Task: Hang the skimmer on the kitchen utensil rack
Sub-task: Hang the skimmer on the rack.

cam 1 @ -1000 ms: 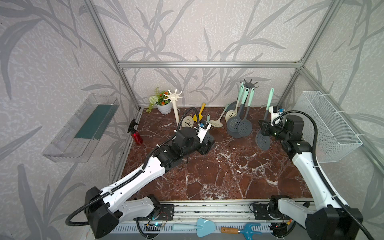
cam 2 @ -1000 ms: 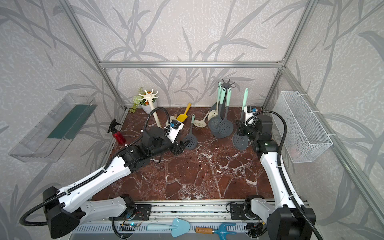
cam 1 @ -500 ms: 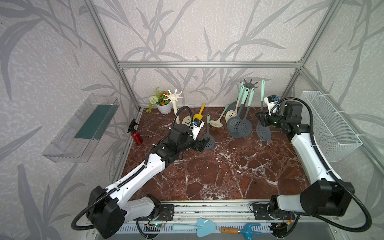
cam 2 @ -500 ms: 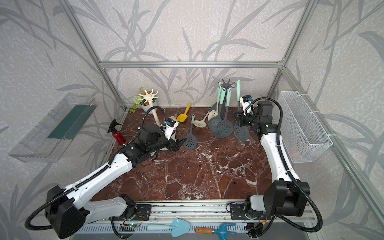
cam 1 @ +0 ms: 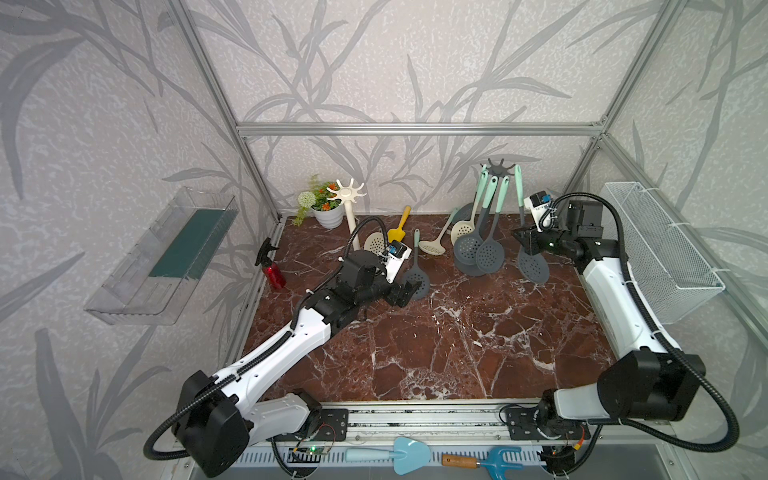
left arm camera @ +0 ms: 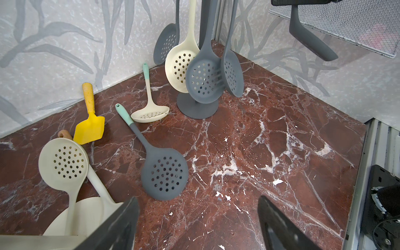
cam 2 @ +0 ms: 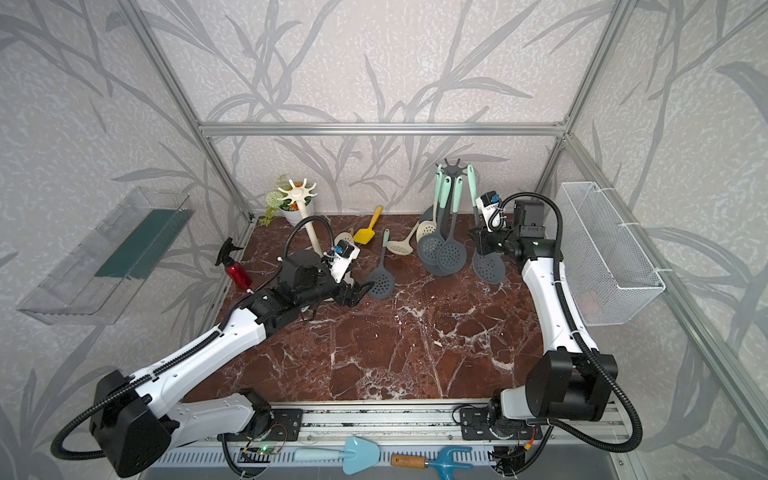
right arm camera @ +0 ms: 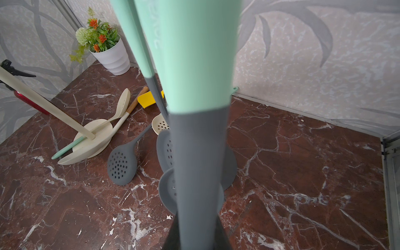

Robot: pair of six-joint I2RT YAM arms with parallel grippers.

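Right jaws clamp grey skimmer (cam 1: 533, 268) upright by utensil rack (cam 1: 500, 166); left jaws wide, empty. If you release before loop seats on hook, skimmer falls.

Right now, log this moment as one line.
left gripper: open, near loose skimmer | right gripper: shut on held skimmer, upright beside rack | hooked: cannot tell

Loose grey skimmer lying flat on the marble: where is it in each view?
In a top view: loose skimmer mid-table, just ahead of the left gripper.
In a top view: same place.
Left wrist: head just ahead of the open jaws.
Right wrist: head between cream rack base and held skimmer.
Shared landmark: yellow spatula.
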